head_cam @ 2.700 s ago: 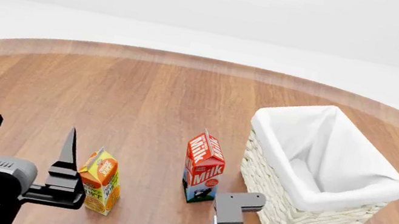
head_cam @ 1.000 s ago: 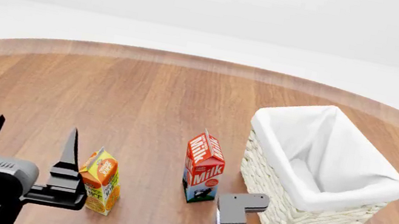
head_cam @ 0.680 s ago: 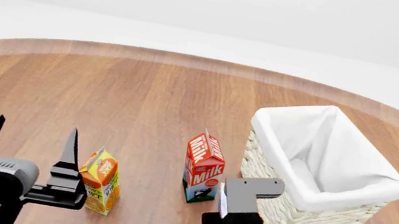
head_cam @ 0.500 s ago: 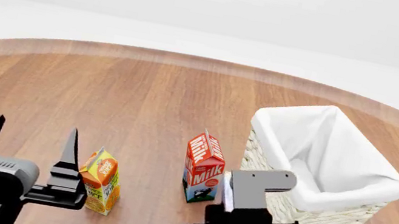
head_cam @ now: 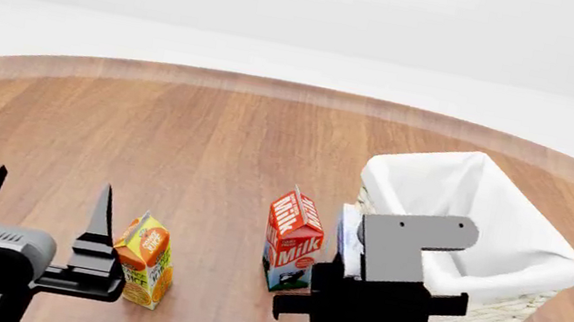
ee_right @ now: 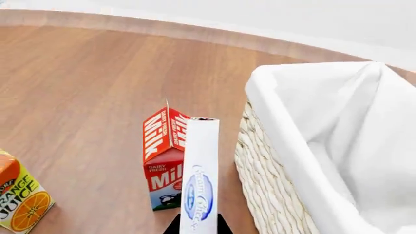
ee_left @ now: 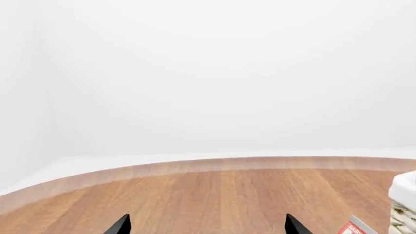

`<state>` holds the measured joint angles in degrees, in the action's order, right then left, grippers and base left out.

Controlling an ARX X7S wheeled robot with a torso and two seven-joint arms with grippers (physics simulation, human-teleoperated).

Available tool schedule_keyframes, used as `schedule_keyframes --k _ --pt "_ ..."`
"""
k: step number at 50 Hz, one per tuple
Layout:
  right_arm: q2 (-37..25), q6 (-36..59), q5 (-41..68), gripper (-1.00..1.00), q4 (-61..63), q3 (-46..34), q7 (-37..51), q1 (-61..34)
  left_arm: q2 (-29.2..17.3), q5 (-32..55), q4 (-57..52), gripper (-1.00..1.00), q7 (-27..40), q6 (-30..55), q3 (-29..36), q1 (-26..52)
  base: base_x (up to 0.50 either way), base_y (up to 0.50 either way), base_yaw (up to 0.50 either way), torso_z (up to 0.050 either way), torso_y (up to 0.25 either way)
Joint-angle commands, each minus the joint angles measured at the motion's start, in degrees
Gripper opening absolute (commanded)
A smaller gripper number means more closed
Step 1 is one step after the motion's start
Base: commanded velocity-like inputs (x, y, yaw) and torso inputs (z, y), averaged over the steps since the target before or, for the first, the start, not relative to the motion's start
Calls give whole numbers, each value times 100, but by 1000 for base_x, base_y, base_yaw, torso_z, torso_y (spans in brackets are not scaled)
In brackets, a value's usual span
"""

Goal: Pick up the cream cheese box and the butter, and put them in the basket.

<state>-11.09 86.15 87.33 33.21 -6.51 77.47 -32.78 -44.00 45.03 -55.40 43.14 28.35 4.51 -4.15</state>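
Wooden round table [head_cam: 208, 138] carries all items against a white background. Basket [head_cam: 507, 253] stands at right, just beside the milk carton [head_cam: 292, 240]; juice carton [head_cam: 145, 260] at left. Right tool [ee_right: 197, 225] grips the cream cheese box [ee_right: 199, 175] edge-up above the table, between milk carton and basket. Left tool [head_cam: 36, 210] has its fingers spread, holding nothing.

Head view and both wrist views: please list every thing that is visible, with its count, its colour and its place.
cream cheese box: 1, white with blue oval, held in right tool, lifted between milk carton and basket.
milk carton: 1, red and white, upright beside the basket.
orange juice carton: 1, orange and yellow, upright near left tool.
basket: 1, white wicker with white liner, right side of table.
table: 1, brown wood, round.
left tool: 1, black, open.
right tool: 1, grey and black.
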Motion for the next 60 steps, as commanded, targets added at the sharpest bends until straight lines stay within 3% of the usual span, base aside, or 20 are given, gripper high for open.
schedule_keyframes --k 1,27,46,60 --pt "-180 -212 997 -100 -28 -11 840 -469 -37 29 -21 100 41 -16 2 -5 0 0 0 0 0" --pt "-861 -941 1781 -100 -562 -462 1116 -1596 -85 50 43 100 39 -84 54 47 0 0 0 0 0" --pt "-1402 -1221 1767 -100 -1048 -522 968 -2248 -109 29 25 100 86 -94 121 54 0 0 0 0 1" --pt "-1590 -1262 631 -100 -1793 -599 -12 -2268 -157 82 3 100 143 -93 125 67 0 0 0 0 1"
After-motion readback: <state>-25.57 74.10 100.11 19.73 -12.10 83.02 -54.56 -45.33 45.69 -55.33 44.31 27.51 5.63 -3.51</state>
